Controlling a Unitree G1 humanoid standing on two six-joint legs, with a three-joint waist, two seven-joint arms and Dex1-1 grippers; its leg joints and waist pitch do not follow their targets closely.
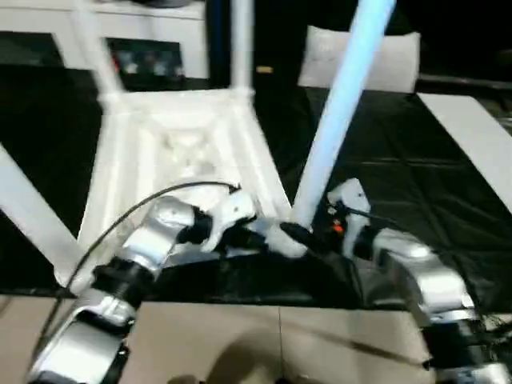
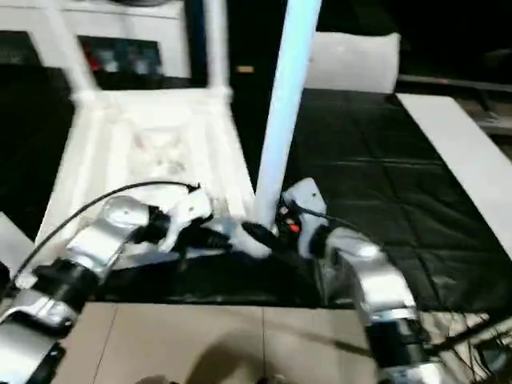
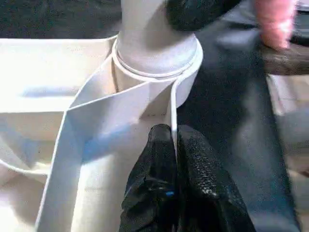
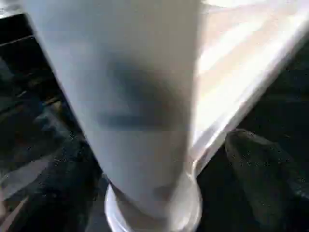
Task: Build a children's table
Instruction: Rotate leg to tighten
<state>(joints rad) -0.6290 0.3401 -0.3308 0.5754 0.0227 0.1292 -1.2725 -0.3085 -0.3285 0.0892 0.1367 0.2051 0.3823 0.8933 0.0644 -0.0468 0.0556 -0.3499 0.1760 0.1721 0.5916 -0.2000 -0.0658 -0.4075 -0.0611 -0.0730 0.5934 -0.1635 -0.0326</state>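
The white tabletop lies underside up on a black mat. Several white legs stand in its corner sockets, the nearest right one rising tall from the front corner. My left gripper is shut on the thin rim wall of the tabletop just beside that leg's socket. My right gripper is at the base of the same leg. Its black fingers stand open on either side of the leg, with a gap showing between finger and leg.
The black mat covers the work area, and pale floor tiles lie in front of it. A flat white bag and a white cabinet stand behind. A white board lies at the right.
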